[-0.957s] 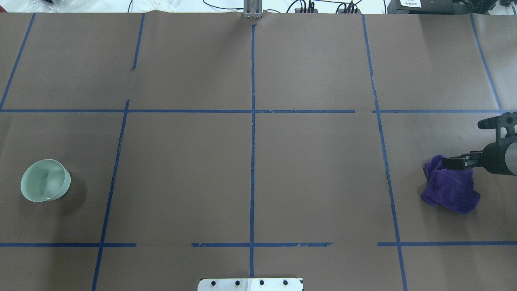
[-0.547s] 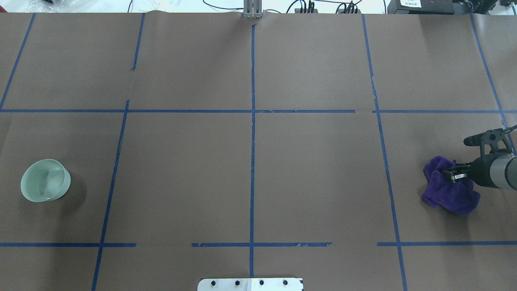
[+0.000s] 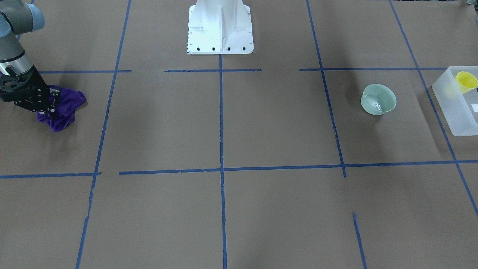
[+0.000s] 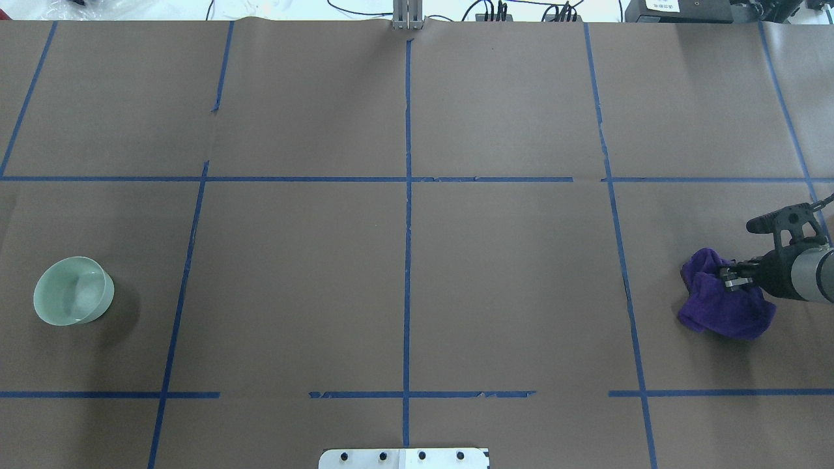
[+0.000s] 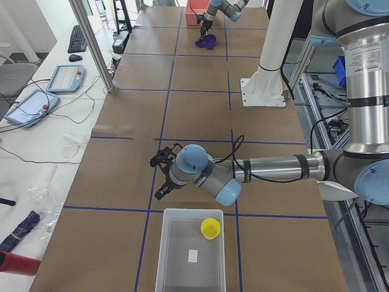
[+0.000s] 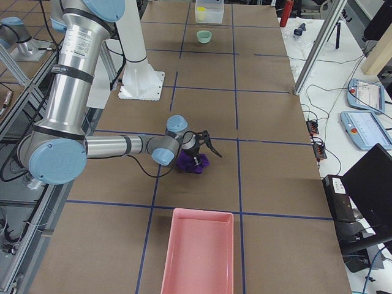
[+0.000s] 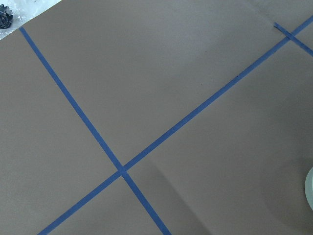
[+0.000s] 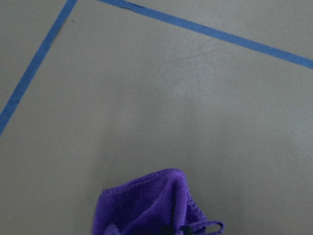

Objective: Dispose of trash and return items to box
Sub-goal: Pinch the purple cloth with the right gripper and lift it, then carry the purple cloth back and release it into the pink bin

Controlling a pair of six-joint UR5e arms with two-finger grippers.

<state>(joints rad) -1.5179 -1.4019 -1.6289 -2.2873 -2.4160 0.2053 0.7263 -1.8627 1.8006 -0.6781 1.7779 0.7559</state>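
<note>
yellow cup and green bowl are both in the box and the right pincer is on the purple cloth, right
Only the yellow cup is in the box; the exterior front-facing view shows the green bowl on the table outside it. The rest holds.

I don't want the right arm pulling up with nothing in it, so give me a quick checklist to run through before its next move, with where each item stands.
1. Grip: ok, the right gripper is down on the purple cloth and its jaws look closed into the folds.
2. Cloth off the table: not ok, it lies on the paper.
3. Drop spot in view: ok, a pink tray sits near the cloth at that end of the table.
4. The yellow cup in the box: ok.
5. The green bowl in the box: not ok, it stands on the table, apart from the box.
6. The left gripper open or shut: open, though only the left side view shows it.
</note>
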